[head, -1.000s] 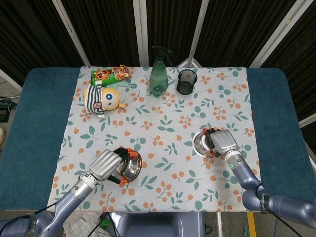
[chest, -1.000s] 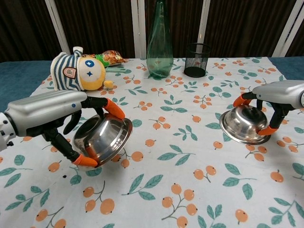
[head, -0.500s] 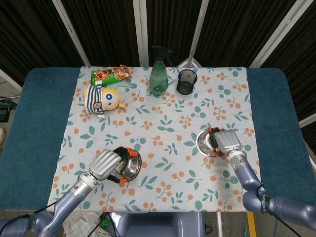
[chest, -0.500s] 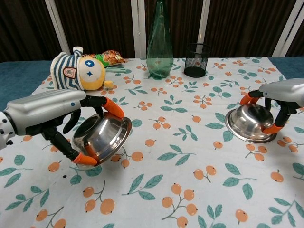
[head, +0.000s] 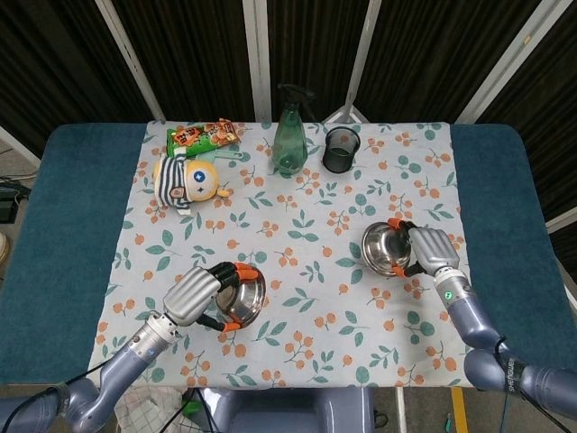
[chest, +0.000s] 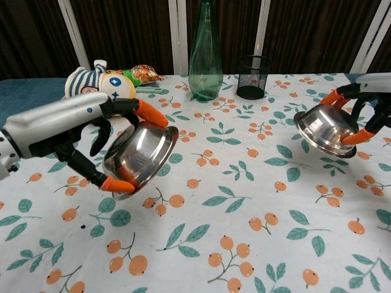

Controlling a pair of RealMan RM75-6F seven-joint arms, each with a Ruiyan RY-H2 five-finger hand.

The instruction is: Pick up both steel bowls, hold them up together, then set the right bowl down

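My left hand (head: 195,294) (chest: 73,131) grips a steel bowl (head: 243,299) (chest: 139,157) by its outer sides, tilted on its side and lifted off the floral tablecloth (head: 297,234). Over on the right, my right hand (head: 433,250) (chest: 372,101) holds the other steel bowl (head: 386,249) (chest: 325,124), also tilted and raised above the cloth. Orange fingertips press both bowls' outer sides. The bowls' shadows lie on the cloth beneath them.
At the back stand a green glass bottle (head: 288,140) (chest: 205,52) and a black mesh cup (head: 340,148) (chest: 253,77). A plush toy (head: 187,180) (chest: 104,91) and a snack packet (head: 206,136) lie at the back left. Blue table surface (head: 72,225) flanks the cloth.
Both hands have risen with their bowls. The right bowl moved up and to the right, off the cloth. The left bowl lifted and shifted slightly right.
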